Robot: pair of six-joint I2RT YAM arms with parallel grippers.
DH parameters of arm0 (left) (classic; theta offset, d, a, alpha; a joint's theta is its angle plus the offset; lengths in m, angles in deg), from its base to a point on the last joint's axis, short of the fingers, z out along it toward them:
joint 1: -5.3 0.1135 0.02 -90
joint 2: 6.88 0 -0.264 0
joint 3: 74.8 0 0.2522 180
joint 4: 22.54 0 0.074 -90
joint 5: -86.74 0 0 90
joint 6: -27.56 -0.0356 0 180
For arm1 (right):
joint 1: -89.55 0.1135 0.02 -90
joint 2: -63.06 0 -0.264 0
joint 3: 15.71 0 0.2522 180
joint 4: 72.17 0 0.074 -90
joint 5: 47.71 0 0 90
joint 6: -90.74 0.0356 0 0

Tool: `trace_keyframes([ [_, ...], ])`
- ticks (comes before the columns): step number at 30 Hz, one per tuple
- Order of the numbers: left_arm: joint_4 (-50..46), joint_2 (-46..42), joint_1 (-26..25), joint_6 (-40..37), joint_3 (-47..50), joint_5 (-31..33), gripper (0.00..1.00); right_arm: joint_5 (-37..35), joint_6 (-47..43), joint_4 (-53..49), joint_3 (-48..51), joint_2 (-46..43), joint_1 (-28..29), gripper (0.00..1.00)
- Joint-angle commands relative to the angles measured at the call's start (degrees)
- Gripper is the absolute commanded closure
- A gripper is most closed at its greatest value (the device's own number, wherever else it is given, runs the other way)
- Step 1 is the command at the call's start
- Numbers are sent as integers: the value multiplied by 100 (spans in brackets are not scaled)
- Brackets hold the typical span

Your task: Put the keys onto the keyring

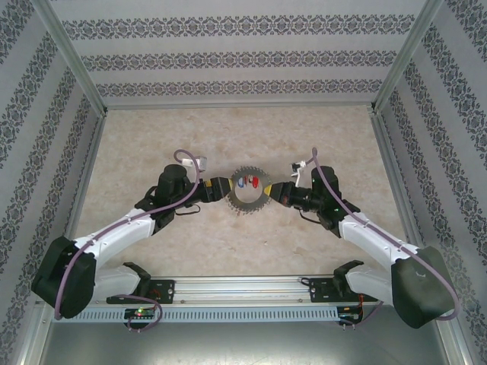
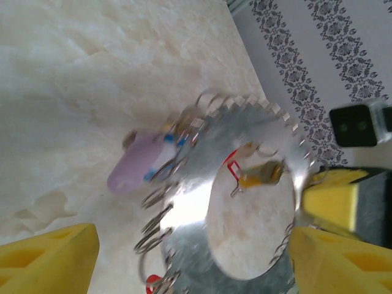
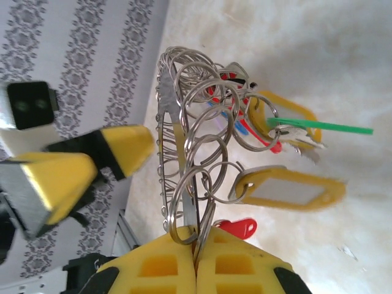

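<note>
- Grey metal, toothed round its rim, the keyring [image 1: 251, 205] sits over the middle of the worktop [image 1: 190, 137], well apart from every edge and spanning the gap between my two arms.
- My right gripper [image 1: 278, 194] has the side of the keyring nearer the worktop's right edge. On its wrist view the right gripper [image 3: 196, 248] is clamped tight, both yellow pads pressed on the keyring [image 3: 164, 122], which I see edge-on.
- My left gripper [image 1: 219, 188] reaches the opposite side. From its own wrist the left gripper [image 2: 193, 236] is spread wide, its fingers [image 2: 55, 257] well apart, with the keyring [image 2: 196, 208] between them. One finger is just beside the rim; I cannot tell whether it touches.
- Small split rings [image 3: 205, 116] crowd the keyring, and the keys [image 3: 297, 136] hang from them on the worktop side with two yellow tags [image 3: 288, 193] and a red tag [image 3: 242, 228].
- A yellow-orange piece [image 2: 260, 174] shows through the hole, and a lilac tag [image 2: 131, 162] hangs outside; both are blurred.
</note>
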Motion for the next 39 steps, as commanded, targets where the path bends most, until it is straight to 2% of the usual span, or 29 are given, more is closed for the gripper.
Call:
trace_keyframes([
  [1,82,139,96,274,-134,-298,19,353,195,407,-438,-38,-42,100],
  [6,543,277,159,574,-188,-392,20,463,263,486,-729,77,-42,100],
  [8,839,378,191,700,-259,-565,24,513,270,513,-798,116,-42,100],
  [13,1268,621,219,971,-673,-1185,48,551,297,561,-878,153,-51,100],
  [19,1516,447,246,1101,-761,-1220,74,556,320,596,-942,135,-112,100],
  [21,1526,357,259,1078,-798,-1235,80,585,330,602,-965,121,-143,100],
  [23,1549,246,262,934,-831,-1276,84,615,268,585,-1003,101,-147,96],
  [26,1487,108,263,649,-923,-1231,100,548,48,508,-1054,37,-154,91],
  [30,1458,110,274,371,-1229,-1347,100,414,-201,379,-1167,-77,-179,80],
  [37,1954,233,333,243,-1795,-1662,100,-145,-917,-316,-1382,-740,-432,45],
  [39,1945,300,356,135,-2002,-1817,100,-645,-1233,-535,-1333,-1039,-454,44],
])
